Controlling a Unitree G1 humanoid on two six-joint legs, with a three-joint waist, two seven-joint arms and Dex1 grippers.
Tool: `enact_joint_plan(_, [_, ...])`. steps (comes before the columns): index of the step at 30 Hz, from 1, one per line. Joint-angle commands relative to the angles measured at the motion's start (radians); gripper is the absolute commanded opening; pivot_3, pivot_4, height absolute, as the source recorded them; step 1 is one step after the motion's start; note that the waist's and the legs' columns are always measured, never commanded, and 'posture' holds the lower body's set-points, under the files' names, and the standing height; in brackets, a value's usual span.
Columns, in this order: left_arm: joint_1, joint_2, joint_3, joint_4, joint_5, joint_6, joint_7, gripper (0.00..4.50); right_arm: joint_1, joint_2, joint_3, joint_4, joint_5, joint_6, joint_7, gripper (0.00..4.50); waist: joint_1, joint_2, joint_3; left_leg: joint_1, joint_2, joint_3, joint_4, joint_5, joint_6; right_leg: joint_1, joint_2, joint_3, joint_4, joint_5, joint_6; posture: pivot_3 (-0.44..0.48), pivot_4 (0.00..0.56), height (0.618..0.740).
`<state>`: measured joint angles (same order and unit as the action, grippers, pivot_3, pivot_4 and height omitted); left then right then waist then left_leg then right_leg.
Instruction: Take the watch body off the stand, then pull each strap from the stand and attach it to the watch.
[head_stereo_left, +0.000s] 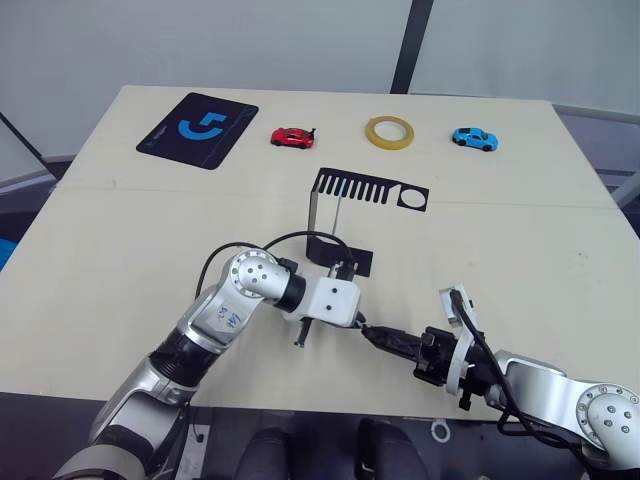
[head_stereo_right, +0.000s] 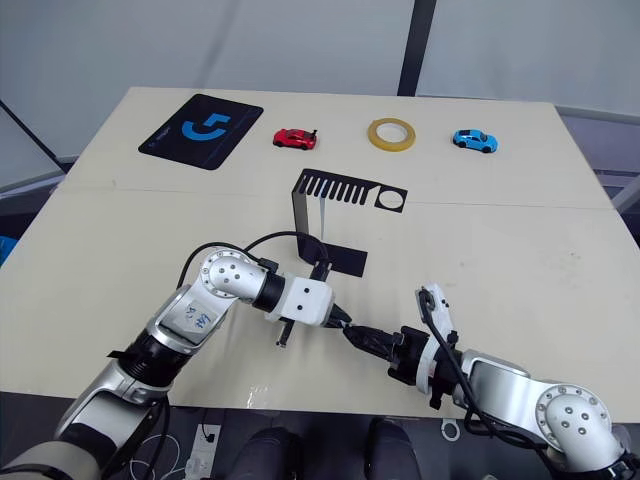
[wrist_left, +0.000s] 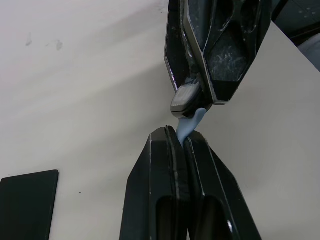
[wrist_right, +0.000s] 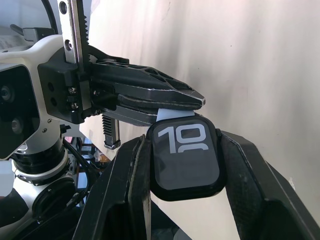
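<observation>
Black watch body (wrist_right: 186, 156) with white digits clamped in right hand (wrist_right: 185, 165), blue-grey strap (wrist_left: 191, 124) pinched in left hand (wrist_left: 181, 137)

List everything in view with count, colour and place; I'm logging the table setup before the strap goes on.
stand: 1, black, table centre
watch body: 1, black, in right gripper
straps: 2, pale blue, one in left gripper, meeting the watch, one hanging on the stand
mouse pad: 1, black with blue logo, far left
red toy car: 1, far edge
tape roll: 1, yellow, far edge
blue toy car: 1, far right
left gripper: shut on strap
right gripper: shut on watch body
</observation>
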<state>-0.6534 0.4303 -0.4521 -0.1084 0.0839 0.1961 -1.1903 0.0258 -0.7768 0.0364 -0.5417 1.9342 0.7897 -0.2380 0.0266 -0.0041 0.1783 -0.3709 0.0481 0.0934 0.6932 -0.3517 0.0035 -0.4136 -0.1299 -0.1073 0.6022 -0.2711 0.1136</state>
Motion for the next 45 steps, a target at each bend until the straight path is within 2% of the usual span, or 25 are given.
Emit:
enact_joint_plan(1, [-0.008, -0.033, -0.030, -0.036, -0.014, -0.006, 0.015, 0.00, -0.011, 0.014, 0.019, -0.064, 0.038, 0.009, 0.038, 1.62, 0.000, 0.000, 0.000, 0.000, 0.000, 0.000, 0.000, 0.000, 0.000, 0.000, 0.000, 0.000, 0.000, 0.000, 0.000, 0.000, 0.150, 0.737])
enact_joint_plan(3, [-0.005, -0.027, -0.021, -0.047, -0.030, 0.018, 0.003, 0.00, -0.010, 0.012, 0.017, -0.064, 0.038, 0.011, 0.040, 1.62, 0.000, 0.000, 0.000, 0.000, 0.000, 0.000, 0.000, 0.000, 0.000, 0.000, 0.000, 0.000, 0.000, 0.000, 0.000, 0.000, 0.150, 0.737])
enact_joint_plan(6, [-0.003, 0.004, 0.006, -0.071, -0.068, 0.053, -0.031, 1.06, -0.007, 0.007, 0.011, -0.064, 0.038, 0.013, 0.047, 1.62, 0.000, 0.000, 0.000, 0.000, 0.000, 0.000, 0.000, 0.000, 0.000, 0.000, 0.000, 0.000, 0.000, 0.000, 0.000, 0.000, 0.150, 0.737])
enact_joint_plan(8, [-0.006, 0.039, 0.041, -0.087, -0.105, 0.043, -0.062, 1.98, -0.006, -0.002, 0.005, -0.061, 0.038, 0.014, 0.053, 1.62, 0.000, 0.000, 0.000, 0.000, 0.000, 0.000, 0.000, 0.000, 0.000, 0.000, 0.000, 0.000, 0.000, 0.000, 0.000, 0.000, 0.150, 0.737])
enact_joint_plan(9, [-0.005, 0.088, 0.073, -0.099, -0.141, 0.048, -0.105, 2.43, -0.002, -0.010, -0.005, -0.059, 0.038, 0.016, 0.061, 1.62, 0.000, 0.000, 0.000, 0.000, 0.000, 0.000, 0.000, 0.000, 0.000, 0.000, 0.000, 0.000, 0.000, 0.000, 0.000, 0.000, 0.150, 0.737])
enact_joint_plan(11, [-0.002, 0.163, 0.106, -0.114, -0.184, 0.068, -0.160, 2.43, 0.005, -0.022, -0.020, -0.057, 0.038, 0.020, 0.076, 1.62, -0.006, 0.000, 0.000, 0.000, 0.001, 0.000, 0.000, 0.000, 0.000, 0.000, 0.000, 0.000, 0.001, 0.000, 0.000, 0.000, 0.150, 0.737])
enact_joint_plan(14, [0.037, 0.331, 0.173, -0.040, -0.214, 0.001, -0.260, 2.43, 0.013, -0.050, -0.049, -0.060, -0.015, 0.045, 0.141, 1.62, -0.005, 0.001, 0.000, 0.001, 0.001, 0.000, 0.000, 0.000, 0.000, -0.001, 0.000, 0.000, 0.002, -0.001, -0.001, 0.000, 0.150, 0.737])
enact_joint_plan(15, [0.054, 0.369, 0.206, -0.006, -0.234, -0.009, -0.283, 2.66, 0.008, -0.059, -0.058, -0.072, -0.082, 0.049, 0.187, 1.62, -0.003, 0.001, 0.000, 0.001, 0.001, 0.000, 0.000, 0.000, 0.000, -0.001, 0.000, 0.000, 0.002, -0.001, -0.001, 0.000, 0.150, 0.737])
enact_joint_plan(17, [0.080, 0.380, 0.297, 0.054, -0.321, 0.039, -0.272, 3.20, -0.005, -0.081, -0.067, -0.111, -0.256, 0.047, 0.303, 1.62, -0.003, 0.001, 0.000, 0.000, 0.001, 0.000, 0.000, 0.000, 0.000, -0.001, 0.000, 0.000, 0.002, -0.001, -0.001, 0.000, 0.150, 0.737])
enact_joint_plan(18, [0.085, 0.380, 0.319, 0.069, -0.352, 0.062, -0.272, 3.66, -0.007, -0.085, -0.067, -0.124, -0.319, 0.041, 0.349, 1.62, -0.003, 0.001, 0.000, 0.000, 0.001, 0.000, 0.000, -0.001, 0.001, -0.002, 0.000, 0.001, 0.002, -0.001, -0.001, 0.000, 0.150, 0.737])
enact_joint_plan(20, [0.097, 0.346, 0.424, 0.130, -0.482, 0.065, -0.300, 4.49, -0.020, -0.178, 0.027, -0.201, -0.728, -0.089, 0.523, 1.62, 0.002, 0.001, 0.000, -0.001, 0.001, -0.001, 0.002, -0.002, 0.003, -0.001, 0.000, 0.000, 0.002, -0.001, -0.001, 0.000, 0.150, 0.737])
enact_joint_plan(23, [0.119, 0.326, 0.493, 0.205, -0.532, -0.026, -0.337, 4.50, -0.027, -0.244, 0.166, -0.205, -1.248, -0.394, 0.711, 1.62, 0.000, 0.000, -0.001, -0.003, 0.000, -0.001, 0.005, -0.002, 0.002, -0.001, 0.000, 0.000, 0.001, 0.000, 0.000, 0.000, 0.150, 0.737])
enact_joint_plan(26, [0.152, 0.314, 0.506, 0.198, -0.568, -0.090, -0.387, 4.50, -0.021, -0.208, 0.212, -0.140, -1.516, -0.620, 0.768, 1.62, -0.003, 0.000, -0.001, -0.003, 0.000, 0.000, 0.005, -0.002, 0.001, -0.002, 0.001, 0.000, 0.000, 0.000, 0.001, 0.000, 0.150, 0.737])
enact_joint_plan(29, [0.173, 0.299, 0.503, 0.145, -0.621, -0.074, -0.372, 4.50, -0.034, -0.166, 0.236, -0.074, -1.722, -0.808, 0.796, 1.62, -0.005, 0.000, 0.000, -0.003, 0.000, 0.002, 0.005, -0.002, 0.000, -0.002, 0.000, 0.000, 0.001, 0.000, 0.001, 0.000, 0.150, 0.737])
enact_joint_plan(36, [0.192, 0.299, 0.488, 0.120, -0.637, -0.088, -0.361, 4.50, -0.014, -0.102, 0.222, -0.034, -1.887, -0.956, 0.847, 1.62, -0.005, 0.000, 0.000, 0.000, 0.000, 0.002, 0.005, -0.002, -0.001, -0.001, 0.000, 0.000, 0.002, 0.000, 0.001, 0.000, 0.150, 0.737])
enact_joint_plan(45, [0.195, 0.305, 0.480, 0.122, -0.634, -0.099, -0.358, 4.50, -0.018, -0.059, 0.197, -0.010, -1.924, -0.963, 0.906, 1.62, -0.005, 0.000, 0.000, 0.000, 0.000, 0.002, 0.005, -0.002, -0.001, 0.000, 0.000, 0.000, 0.003, 0.000, 0.001, 0.000, 0.150, 0.737])
